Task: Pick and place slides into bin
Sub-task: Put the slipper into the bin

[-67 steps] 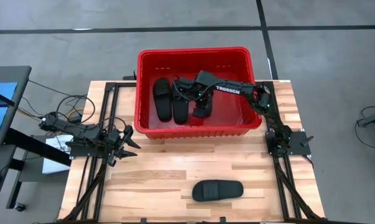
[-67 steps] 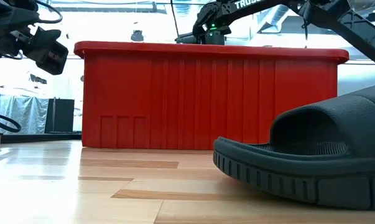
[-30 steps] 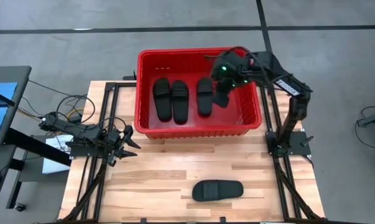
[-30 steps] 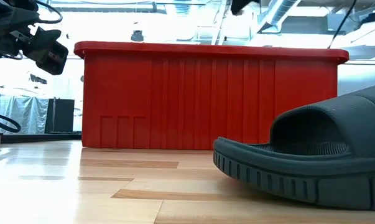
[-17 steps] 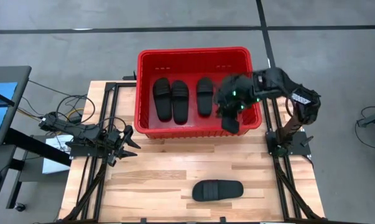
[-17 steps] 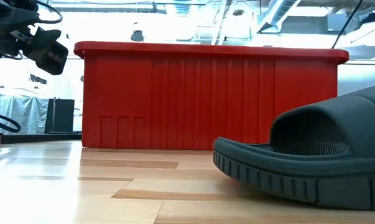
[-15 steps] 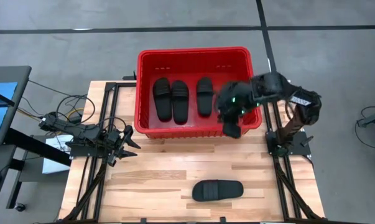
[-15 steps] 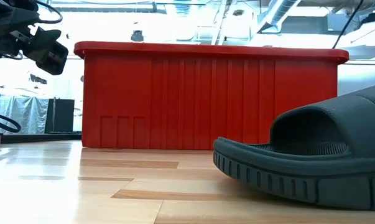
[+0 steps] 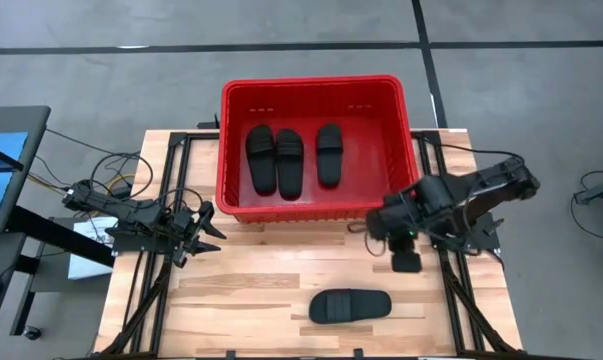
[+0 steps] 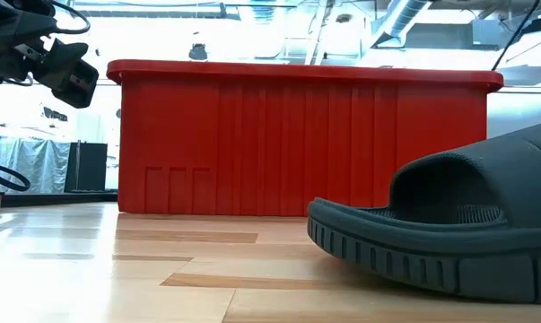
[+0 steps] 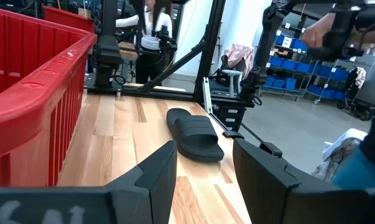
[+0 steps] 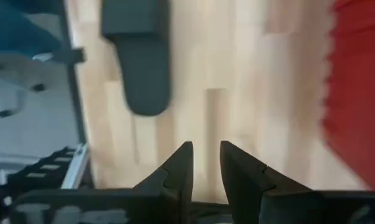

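No lettering can be read from overhead at this moment; the arms' casings show no legible mark from above. Three of the slides [image 9: 290, 158] lie side by side on the floor of the bin [image 9: 237, 99], toward its left half, and the fourth slide [image 9: 350, 305] lies on its own on the table [image 9: 251, 290] near the front edge, well apart from the bin. At table height that lone slide fills the right foreground, cut off at the picture's edge, and the bin's solid red wall hides everything inside it. The right claw [image 9: 406, 262] hangs over the table just in front of the bin's near right corner, fingers parted and empty, the arm raised high. The left claw [image 9: 209, 232] waits at the table's left side, fingers apart, holding nothing.
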`<state>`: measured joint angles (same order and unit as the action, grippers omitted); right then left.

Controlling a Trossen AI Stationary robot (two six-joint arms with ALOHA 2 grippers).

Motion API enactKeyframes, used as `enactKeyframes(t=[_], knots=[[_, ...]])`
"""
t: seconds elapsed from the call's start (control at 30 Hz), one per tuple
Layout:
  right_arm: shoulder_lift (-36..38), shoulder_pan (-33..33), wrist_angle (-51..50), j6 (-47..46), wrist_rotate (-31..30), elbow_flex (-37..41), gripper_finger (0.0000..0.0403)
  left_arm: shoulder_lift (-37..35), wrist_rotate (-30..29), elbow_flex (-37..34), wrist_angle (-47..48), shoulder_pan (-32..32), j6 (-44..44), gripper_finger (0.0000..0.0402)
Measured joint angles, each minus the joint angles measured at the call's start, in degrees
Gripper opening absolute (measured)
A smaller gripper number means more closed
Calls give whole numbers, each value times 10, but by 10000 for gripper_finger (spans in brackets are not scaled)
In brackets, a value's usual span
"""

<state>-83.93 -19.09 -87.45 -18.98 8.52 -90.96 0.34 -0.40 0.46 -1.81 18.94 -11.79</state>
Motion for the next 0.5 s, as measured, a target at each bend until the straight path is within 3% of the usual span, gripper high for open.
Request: enactKeyframes(t=[0.3,0.5], knots=[[92,-127,198,-68,17,200,71,0,0,0,0,0,0,149],[135,-203,286,-106,-33,322,71,0,0,0,0,0,0,149]])
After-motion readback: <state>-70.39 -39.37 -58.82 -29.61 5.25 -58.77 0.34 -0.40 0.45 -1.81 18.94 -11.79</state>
